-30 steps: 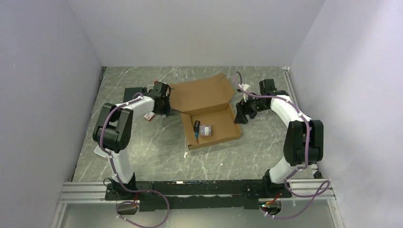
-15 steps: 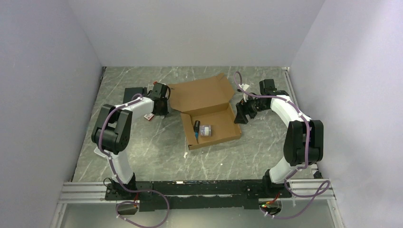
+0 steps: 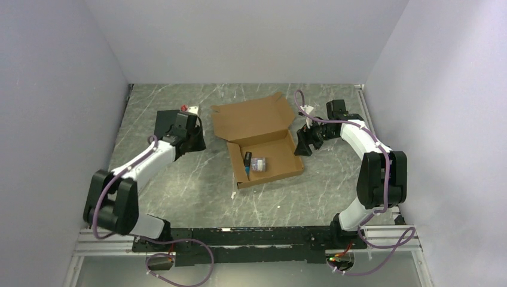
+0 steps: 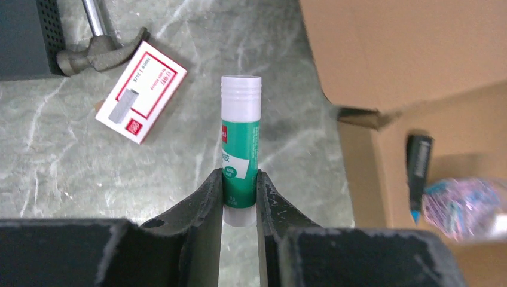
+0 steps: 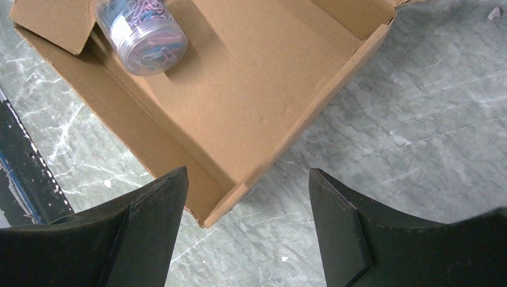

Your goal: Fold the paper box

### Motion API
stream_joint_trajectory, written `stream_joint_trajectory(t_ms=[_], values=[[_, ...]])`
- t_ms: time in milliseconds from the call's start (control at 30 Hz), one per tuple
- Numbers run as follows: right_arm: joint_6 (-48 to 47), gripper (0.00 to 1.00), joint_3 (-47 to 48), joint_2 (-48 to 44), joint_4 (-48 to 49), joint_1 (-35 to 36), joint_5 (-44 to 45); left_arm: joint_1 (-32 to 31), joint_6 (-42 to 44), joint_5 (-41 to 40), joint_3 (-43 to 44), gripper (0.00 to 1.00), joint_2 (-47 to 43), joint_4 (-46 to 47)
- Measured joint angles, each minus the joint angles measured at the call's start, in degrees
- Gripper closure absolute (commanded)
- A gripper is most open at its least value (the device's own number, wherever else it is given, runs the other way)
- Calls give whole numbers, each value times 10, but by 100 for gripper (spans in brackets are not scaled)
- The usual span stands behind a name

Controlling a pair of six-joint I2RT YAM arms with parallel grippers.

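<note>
- Top external view: the left arm [image 3: 149,158] had swung since a second earlier. Its elbow had dropped to the near left, and its wrist had drawn left, away from the lid's edge.
- The right arm [image 3: 359,140], the paper box and its contents lay as before.
- The paper box [image 3: 278,152] sat mid-table, a plain brown corrugated tray standing open. Its lid [image 3: 251,119] was laid back toward the far left, with a small flap raised at its far right corner.
- Inside the tray, at its left end, lay a clear round jar [image 3: 259,164] of pink and blue paper clips. Just left of it was a black pen [image 3: 247,159] with a blue tip.
- The left gripper [image 4: 239,179] was clamped on the lower part of a glue stick [image 4: 241,149], a white tube with a ribbed cap. The tube carried a green label with white characters too small to read.
- The right gripper [image 5: 246,172] was spread wide and held nothing. It hung over the tray's right corner.
- Left of the box on the table lay a white staple carton [image 4: 140,92] with a red border, a red logo square and a grey picture. Its print was illegible.
- Just beyond the carton were a grey metal hammer head [image 4: 101,51] and a dark ribbed block [image 4: 24,36].
- The table [image 3: 197,185] was grey-green marbled stone with white veins.
</note>
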Motion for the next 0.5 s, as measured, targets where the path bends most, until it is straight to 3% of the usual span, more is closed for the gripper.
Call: stream_joint_trajectory(t_ms=[267, 500], values=[[0, 22, 0, 0, 0, 0, 0, -4, 6, 115, -90, 100, -165, 59], [-1, 22, 0, 0, 0, 0, 0, -50, 29, 192, -80, 100, -161, 106]])
